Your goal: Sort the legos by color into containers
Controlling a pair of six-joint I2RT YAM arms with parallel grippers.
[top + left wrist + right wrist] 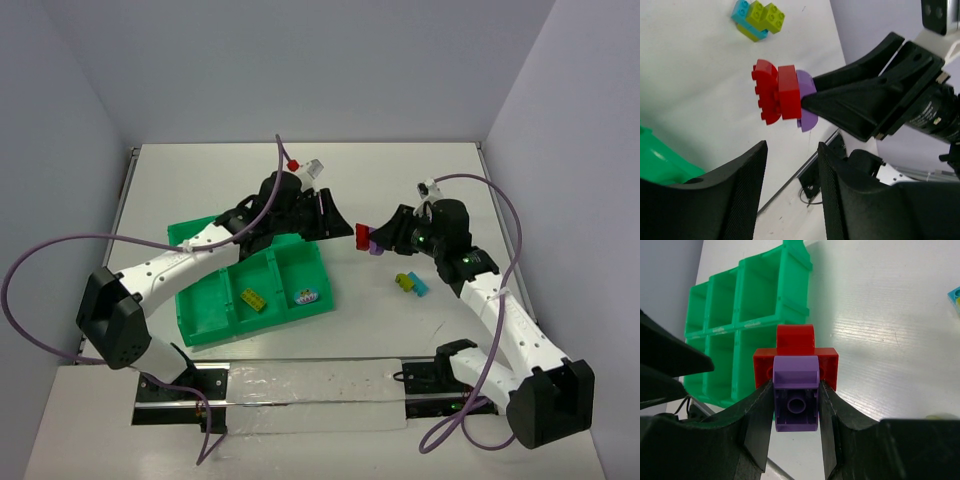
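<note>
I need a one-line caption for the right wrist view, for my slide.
Right tool grips a purple brick joined to red bricks, with the green tray beyond.

top: high, whole table (400,180) | wrists: close, opposed, share brick stack (785,95)

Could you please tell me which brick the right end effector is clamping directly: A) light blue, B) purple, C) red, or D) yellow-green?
B: in the right wrist view the right end effector squeezes the purple brick from both sides, the red bricks only attached at its far end.
</note>
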